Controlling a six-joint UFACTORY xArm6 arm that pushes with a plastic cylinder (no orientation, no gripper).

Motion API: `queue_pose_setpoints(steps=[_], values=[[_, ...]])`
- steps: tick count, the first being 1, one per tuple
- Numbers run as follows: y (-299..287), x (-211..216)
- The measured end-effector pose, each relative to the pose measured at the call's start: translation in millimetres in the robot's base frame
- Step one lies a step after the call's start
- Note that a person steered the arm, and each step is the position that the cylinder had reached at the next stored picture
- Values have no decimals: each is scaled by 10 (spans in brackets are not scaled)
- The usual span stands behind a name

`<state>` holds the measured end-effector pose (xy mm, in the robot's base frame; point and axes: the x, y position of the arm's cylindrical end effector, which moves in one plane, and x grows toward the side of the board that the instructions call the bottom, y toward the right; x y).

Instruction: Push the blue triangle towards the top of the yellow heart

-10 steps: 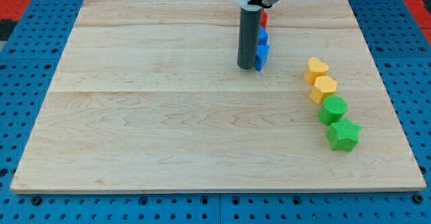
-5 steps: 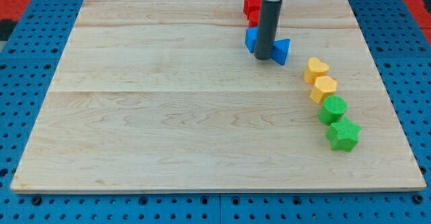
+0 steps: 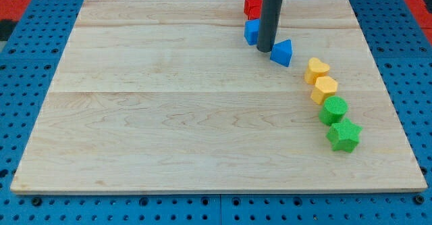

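Blue perforated metal surrounds a pale wooden board [image 3: 169,117] made of glued planks, with a strip of red showing at the view's top corners. Nearest the board's bottom edge, over toward its right edge, sits a green star-shaped block [image 3: 344,136]. Just above it and touching is a green round block [image 3: 333,109], then a yellow hexagon-like block [image 3: 325,89], then the yellow heart block [image 3: 316,70]; these four form a curved line running up along the right side.

Up and to the left of the yellow heart, apart from it by a small gap, lies the blue triangle block [image 3: 282,52]. My tip [image 3: 264,51] rests on the board just to the left of that triangle, touching or all but touching it. The dark rod [image 3: 271,19] rises straight to the view's top. Partly hidden behind the rod on its left is a blue block [image 3: 252,31] whose shape I cannot make out. Farthest back, near the board's top edge, is a red block [image 3: 252,6], also partly covered by the rod. No gripper is fitted, so there is no opening or closing to report.
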<state>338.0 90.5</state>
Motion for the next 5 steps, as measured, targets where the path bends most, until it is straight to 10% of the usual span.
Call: queue_pose_setpoints(steps=[5], values=[[-85, 242]])
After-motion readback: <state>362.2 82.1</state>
